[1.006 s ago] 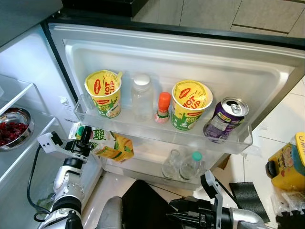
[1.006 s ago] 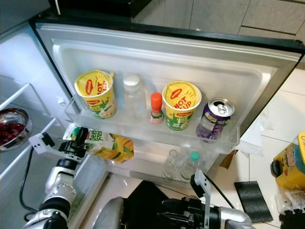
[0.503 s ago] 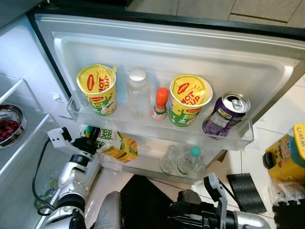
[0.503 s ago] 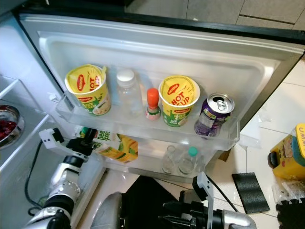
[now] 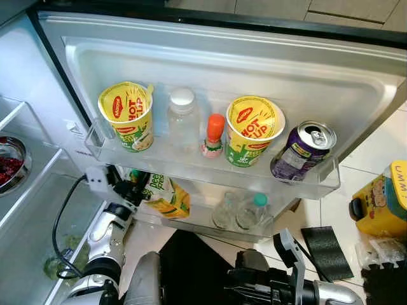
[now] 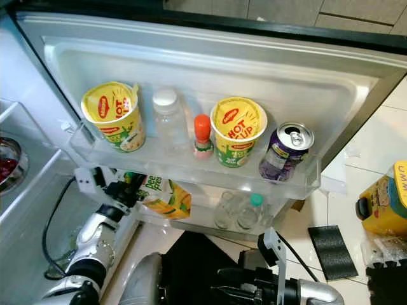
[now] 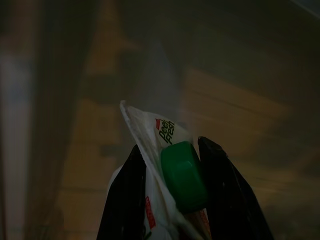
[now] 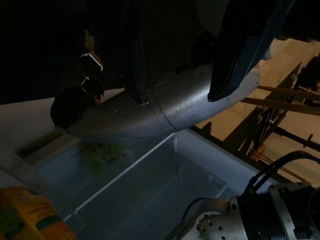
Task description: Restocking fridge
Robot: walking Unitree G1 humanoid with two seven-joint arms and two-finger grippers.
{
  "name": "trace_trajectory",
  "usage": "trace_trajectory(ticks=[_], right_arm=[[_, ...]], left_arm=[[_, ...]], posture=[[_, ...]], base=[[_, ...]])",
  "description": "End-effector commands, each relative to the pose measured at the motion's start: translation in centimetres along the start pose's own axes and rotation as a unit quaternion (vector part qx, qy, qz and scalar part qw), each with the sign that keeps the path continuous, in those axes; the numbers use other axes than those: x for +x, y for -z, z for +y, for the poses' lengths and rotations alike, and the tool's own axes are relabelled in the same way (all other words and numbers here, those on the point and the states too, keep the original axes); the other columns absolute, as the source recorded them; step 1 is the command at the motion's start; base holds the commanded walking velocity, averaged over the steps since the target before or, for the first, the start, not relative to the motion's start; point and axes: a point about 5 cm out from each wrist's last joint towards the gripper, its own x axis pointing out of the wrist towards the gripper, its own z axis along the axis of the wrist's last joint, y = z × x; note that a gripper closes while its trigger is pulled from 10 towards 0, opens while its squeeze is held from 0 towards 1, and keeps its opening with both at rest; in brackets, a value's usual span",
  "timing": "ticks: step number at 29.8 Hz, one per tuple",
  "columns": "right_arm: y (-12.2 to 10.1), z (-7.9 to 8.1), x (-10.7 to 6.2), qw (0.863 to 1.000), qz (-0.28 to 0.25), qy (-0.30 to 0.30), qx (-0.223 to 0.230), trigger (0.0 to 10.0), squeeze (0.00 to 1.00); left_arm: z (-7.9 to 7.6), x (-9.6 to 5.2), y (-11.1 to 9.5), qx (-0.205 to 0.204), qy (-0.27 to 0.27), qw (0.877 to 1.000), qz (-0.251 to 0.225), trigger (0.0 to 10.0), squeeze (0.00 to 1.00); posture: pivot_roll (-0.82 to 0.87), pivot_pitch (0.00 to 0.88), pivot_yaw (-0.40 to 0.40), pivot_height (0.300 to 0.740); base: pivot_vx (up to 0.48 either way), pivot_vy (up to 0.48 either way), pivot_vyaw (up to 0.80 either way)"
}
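Left gripper point(image 5: 135, 188), pinching the juice pouch point(image 5: 163, 197), has moved further into the lower door shelf point(image 5: 210, 223).

A white fridge door point(image 5: 254, 70) stands open, its moulded inner panel brightly lit from above, a dark edge running along its top. Behind it, pale grey cabinet fronts point(image 5: 331, 9) cross the upper edge. To the right the floor point(image 5: 375, 159) is glossy white tile with thin dark joints, and a black mat point(image 5: 323, 244) lies on it. At left, the fridge's white interior wall point(image 5: 25, 70) and a clear shelf edge point(image 5: 14, 114) show.
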Motion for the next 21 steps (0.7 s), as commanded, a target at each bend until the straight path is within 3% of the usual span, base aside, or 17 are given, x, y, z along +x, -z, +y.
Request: trace_trajectory(ticks=[1, 8, 19, 20, 21], right_arm=[[0.4, 0.3, 0.0, 1.0, 0.007, -0.001, 0.009, 10.0, 0.0], [0.5, 0.4, 0.0, 1.0, 0.009, 0.001, 0.009, 10.0, 0.0], [0.5, 0.4, 0.0, 1.0, 0.008, 0.005, 0.01, 10.0, 0.0], [0.5, 0.4, 0.0, 1.0, 0.008, 0.005, 0.01, 10.0, 0.0], [0.5, 0.4, 0.0, 1.0, 0.008, 0.006, 0.01, 10.0, 0.0]], left_arm=[[-0.3, 0.2, -0.2, 0.027, 0.015, 1.0, 0.002, 10.0, 0.0], [-1.3, 0.6, 0.1, 0.067, 0.058, 0.996, 0.025, 10.0, 0.0], [-1.9, 0.7, 0.4, 0.12, 0.078, 0.988, 0.049, 10.0, 0.0], [-1.9, 0.7, 0.5, 0.127, 0.082, 0.987, 0.055, 10.0, 0.3], [-2.0, 0.7, 0.6, 0.131, 0.084, 0.986, 0.058, 10.0, 0.3]], posture=[[-0.15, 0.278, -0.003, 0.608], [-0.16, 0.278, 0.0, 0.608], [-0.16, 0.279, 0.002, 0.608], [-0.15, 0.278, 0.003, 0.608], [-0.15, 0.278, 0.003, 0.608]], base=[[0.0, 0.0, 0.0], [0.0, 0.0, 0.0], [0.0, 0.0, 0.0], [0.0, 0.0, 0.0], [0.0, 0.0, 0.0]])
